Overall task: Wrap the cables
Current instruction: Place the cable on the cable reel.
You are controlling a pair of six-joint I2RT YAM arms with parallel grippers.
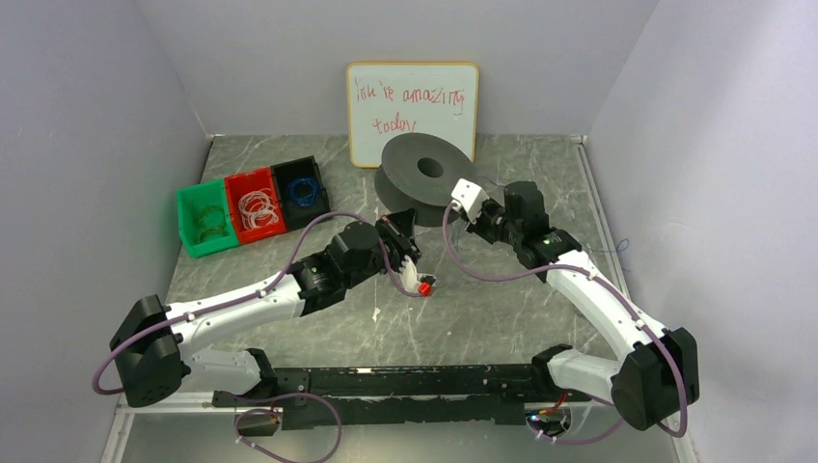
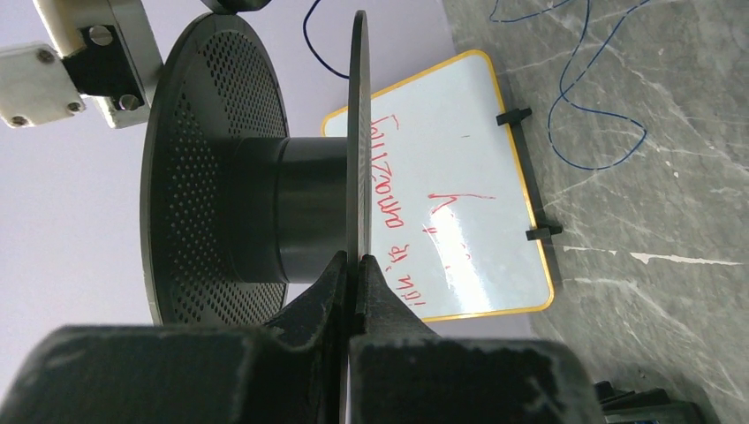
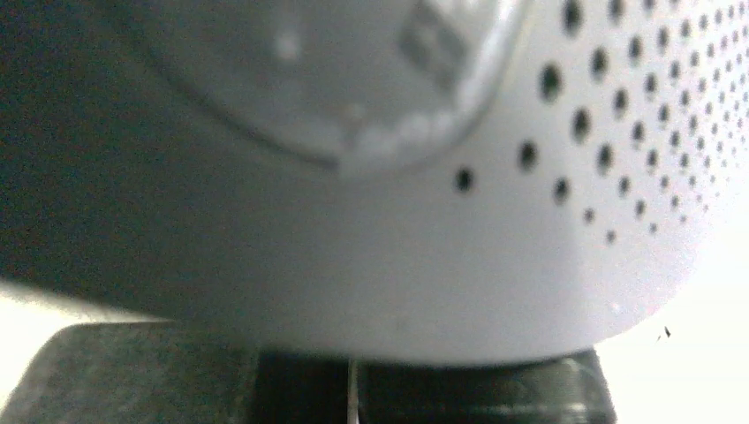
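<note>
Cable (image 2: 601,132), a single thread-thin dark blue strand, lies loose on the table (image 1: 482,309) beyond the whiteboard in the left wrist view. It wanders in open curves and a hanging loop, with no one direction. A second bit of it arcs against the wall above the spool. From overhead only a faint blue squiggle shows at the table's right edge.

There are two arms. One whiteboard (image 1: 413,114) with red handwriting leans against the back wall. In front of it is one dark spool (image 1: 424,172) with two round, perforated flanges and a thick core. It sits tilted, one flange facing up toward the overhead camera.

The left gripper (image 2: 358,265) is closed tight on the rim of the spool's thin flange, a finger on each face. The right gripper (image 1: 461,201) is pressed against the spool's right side. Its own camera is too blurred to tell how far its fingers are apart.

Three small bins sit in a row at far left. The green bin (image 1: 188,224) holds dark green loops, the red bin (image 1: 234,183) holds white loops, and the black bin (image 1: 286,174) holds one blue coil (image 1: 305,190).
</note>
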